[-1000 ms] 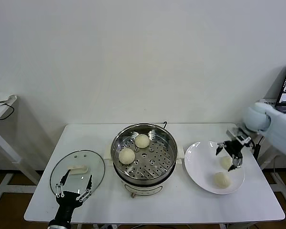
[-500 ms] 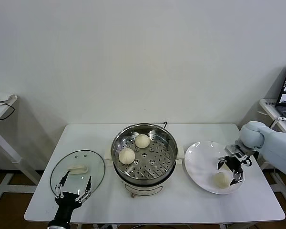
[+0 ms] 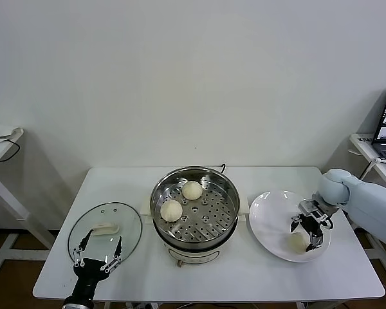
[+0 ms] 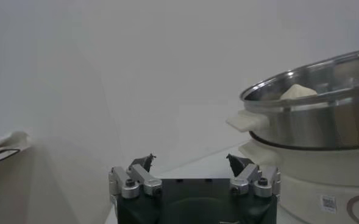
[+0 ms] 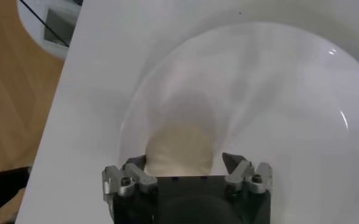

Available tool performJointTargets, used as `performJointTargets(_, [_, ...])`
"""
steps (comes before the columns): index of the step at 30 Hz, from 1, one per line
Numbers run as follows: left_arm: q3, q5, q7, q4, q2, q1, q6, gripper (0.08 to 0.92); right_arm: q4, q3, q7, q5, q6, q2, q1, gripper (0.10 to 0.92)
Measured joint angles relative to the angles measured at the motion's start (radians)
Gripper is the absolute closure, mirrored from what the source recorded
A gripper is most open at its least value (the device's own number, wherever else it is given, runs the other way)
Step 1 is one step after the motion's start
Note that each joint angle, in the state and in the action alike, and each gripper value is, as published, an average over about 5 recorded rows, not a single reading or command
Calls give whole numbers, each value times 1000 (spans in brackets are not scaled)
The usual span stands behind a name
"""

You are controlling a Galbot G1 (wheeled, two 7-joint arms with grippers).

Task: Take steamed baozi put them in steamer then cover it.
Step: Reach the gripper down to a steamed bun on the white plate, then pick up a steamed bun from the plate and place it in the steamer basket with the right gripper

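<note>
Two baozi [image 3: 180, 200] already sit on the perforated tray of the steamer [image 3: 194, 206], at its left and far side, so the loading step is partway done. On the white plate [image 3: 270, 209] to the right of the steamer only one bun [image 3: 298, 241] shows, at the plate's near right; the right arm hangs over that part of the plate, so a second bun may be hidden behind it, and I cannot tell.

The right gripper [image 3: 309, 233] is low over that bun with its fingers spread. In the right wrist view the bun [image 5: 180, 150] lies between the two fingertips, nearer one of them, and they do not yet look closed on it. The step in hand appears to be the grasp of this bun. Next, the jaws likely need to centre on it, close gently on the soft dough, lift, and carry it left to a bare part of the tray.

The cover [image 3: 105, 229] lies flat on the table at the near left. The left gripper [image 3: 98, 255] waits at its near edge, fingers apart, holding nothing.
</note>
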Motion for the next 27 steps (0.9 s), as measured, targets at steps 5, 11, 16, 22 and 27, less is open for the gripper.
performJointTargets(5, [-1,0,-5,6,0,-6,-3,177,-1,4,3,-2,4,2,0,369])
performJointTargets(11, [-1,-2,-8,5,0,-8,-5,177,12,0,-3,6,19,-1,30,372])
performJointTargets(16, [-3,-3,-9,2,4,-9,-5,177,41,-28,-10,28,55,6,117,384])
performJointTargets(22, [1,-3,-9,1,3,-8,-5,177,99,-75,-5,41,152,44,276,400])
performJointTargets(27, [11,-1,-10,1,1,-7,-7,177,156,-107,14,54,241,110,409,406])
